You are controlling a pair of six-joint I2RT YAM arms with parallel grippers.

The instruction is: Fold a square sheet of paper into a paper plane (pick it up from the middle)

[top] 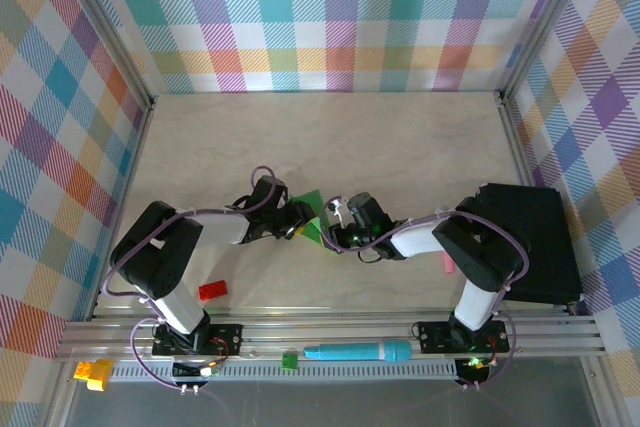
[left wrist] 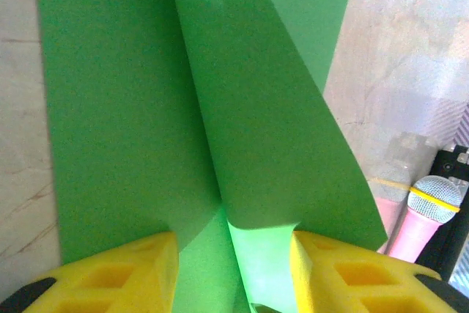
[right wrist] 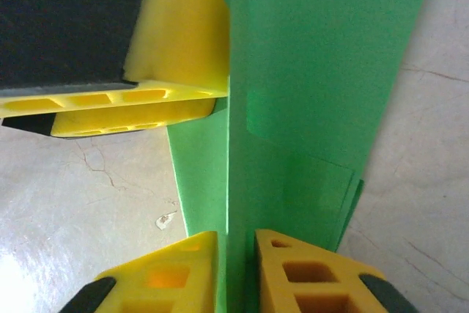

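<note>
Starting at the near edge: the metal rail (top: 330,332) carries a teal marker (top: 360,351), with a small green block (top: 290,359) just left of it and a yellow piece (top: 90,373) off at the left corner; just past the left arm's base a red block (top: 212,290) lies on the pale marbled table (top: 400,137); on to mid-table, where both arms meet nose to nose over the square sheet of paper (top: 309,202), bright green and creased, lying on the surface with one fold lifted; the left gripper (left wrist: 234,243) comes in from the left, yellow jaws parted and standing astride that raised fold; the right gripper (right wrist: 236,240) comes in from the right, jaws drawn in narrow and standing slightly open around an upright ridge of the same sheet; the two grippers sit just beside each other, the left one's yellow finger (right wrist: 183,42) close over the paper; off to the right a black box (top: 530,242) sits along the aluminium frame (top: 512,132), a pink microphone (left wrist: 429,214) near its left side, well apart from the paper; beyond the grippers the tabletop lies open all the way back; pastel checked walls (top: 330,17) close it in on the left, the right and the far end.
</note>
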